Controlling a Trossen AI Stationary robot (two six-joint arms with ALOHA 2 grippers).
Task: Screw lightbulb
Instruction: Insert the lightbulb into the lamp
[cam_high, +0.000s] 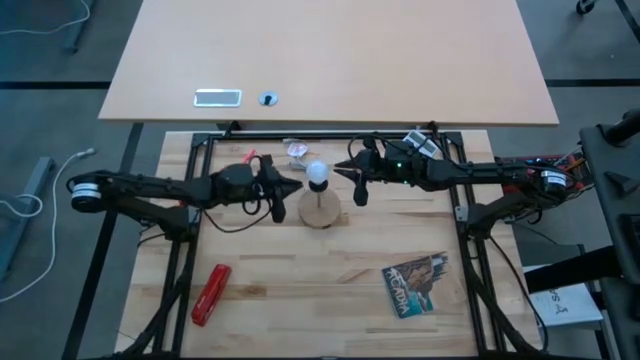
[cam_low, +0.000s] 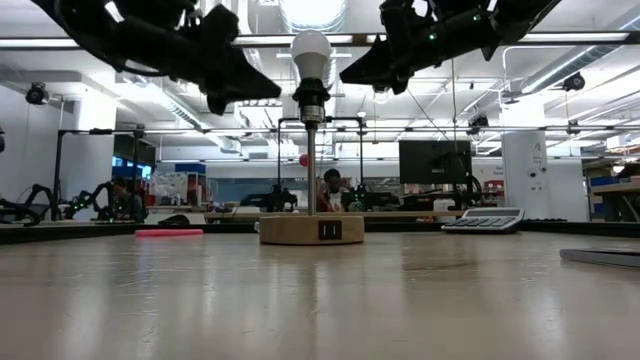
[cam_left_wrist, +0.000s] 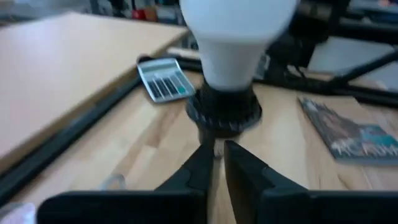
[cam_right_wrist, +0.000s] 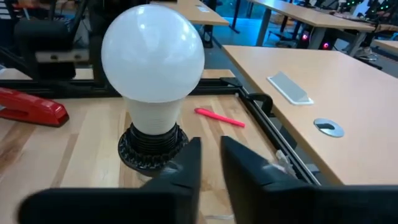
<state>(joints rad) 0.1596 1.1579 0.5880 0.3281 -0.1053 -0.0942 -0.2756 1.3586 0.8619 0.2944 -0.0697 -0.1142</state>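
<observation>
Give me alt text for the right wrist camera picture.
A white lightbulb sits in a black socket, close ahead of the right gripper, whose fingers stand nearly together and apart from it. A red stapler lies behind.

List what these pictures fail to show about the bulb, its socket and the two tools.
- Bulb screw base: hidden inside the black socket in every view, so how far it is screwed in cannot be told.
- Left tool: left wrist view is blurred; fingers look nearly together, just short of the socket.
- Right tool: its finger bases run off the right wrist picture's bottom edge.
- Low view: both arms are dark silhouettes, cut off at the top edge.
</observation>
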